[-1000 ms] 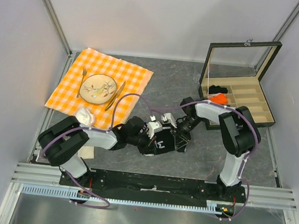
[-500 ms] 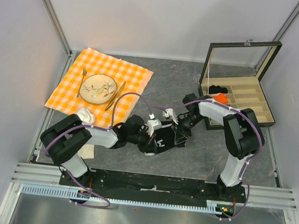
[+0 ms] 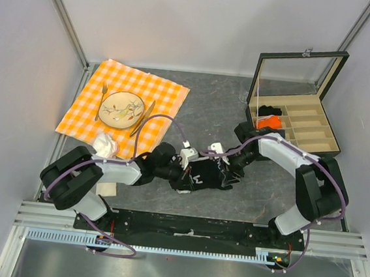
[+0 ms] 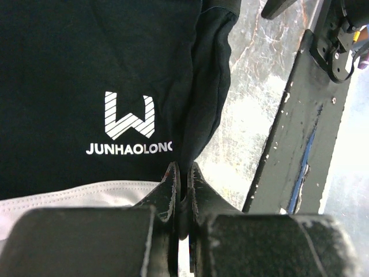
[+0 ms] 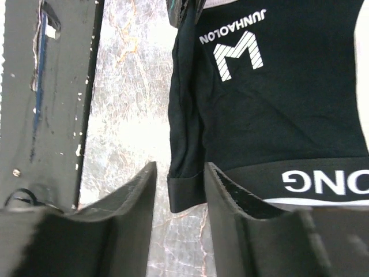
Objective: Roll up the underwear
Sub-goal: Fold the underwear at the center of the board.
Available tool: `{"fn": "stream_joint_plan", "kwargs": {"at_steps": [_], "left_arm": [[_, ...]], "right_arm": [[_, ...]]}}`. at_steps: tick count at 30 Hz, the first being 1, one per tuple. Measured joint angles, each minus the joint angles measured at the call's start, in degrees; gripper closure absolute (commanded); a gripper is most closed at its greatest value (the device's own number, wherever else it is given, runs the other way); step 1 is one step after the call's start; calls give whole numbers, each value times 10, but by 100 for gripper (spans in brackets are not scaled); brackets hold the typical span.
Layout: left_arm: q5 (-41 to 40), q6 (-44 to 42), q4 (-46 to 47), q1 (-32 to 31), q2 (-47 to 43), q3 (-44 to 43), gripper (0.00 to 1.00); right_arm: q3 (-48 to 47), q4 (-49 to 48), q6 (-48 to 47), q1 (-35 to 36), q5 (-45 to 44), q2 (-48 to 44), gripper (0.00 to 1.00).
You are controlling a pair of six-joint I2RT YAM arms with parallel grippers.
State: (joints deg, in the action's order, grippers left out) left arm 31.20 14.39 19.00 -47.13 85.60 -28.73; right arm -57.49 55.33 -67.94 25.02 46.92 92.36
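grey marbled tabletop [image 3: 221, 103], white walls [image 3: 203, 22] | left gripper [image 4: 183, 173] pinches underwear [image 4: 86, 69] — right gripper [image 5: 180, 170] parted

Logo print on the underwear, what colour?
White: a striped W logo with lettering, on the black underwear. Clearest in the left wrist view.

underwear [image 4: 86, 69] cropped at edges, lettering [image 4: 130, 149] seemingly truncated

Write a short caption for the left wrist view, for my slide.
Left gripper pinches a folded edge of the black underwear near its white logo.
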Motion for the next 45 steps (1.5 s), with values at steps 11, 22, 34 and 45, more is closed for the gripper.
{"fn": "stream_joint_plan", "kwargs": {"at_steps": [11,22,34,45], "left_arm": [[11,26,0,-7,3,3,97],[22,41,3,-7,3,9,97],[19,78,-4,-9,-76,34,48],[-43,107,-50,2,-115,-27,74]], "right_arm": [[157,-199,31,127,-62,-155,27],[194,-347,51,201,-175,-124,60],[191,-277,36,216,-189,-124,93],[167,-147,19,216,-175,-165,93]]}}
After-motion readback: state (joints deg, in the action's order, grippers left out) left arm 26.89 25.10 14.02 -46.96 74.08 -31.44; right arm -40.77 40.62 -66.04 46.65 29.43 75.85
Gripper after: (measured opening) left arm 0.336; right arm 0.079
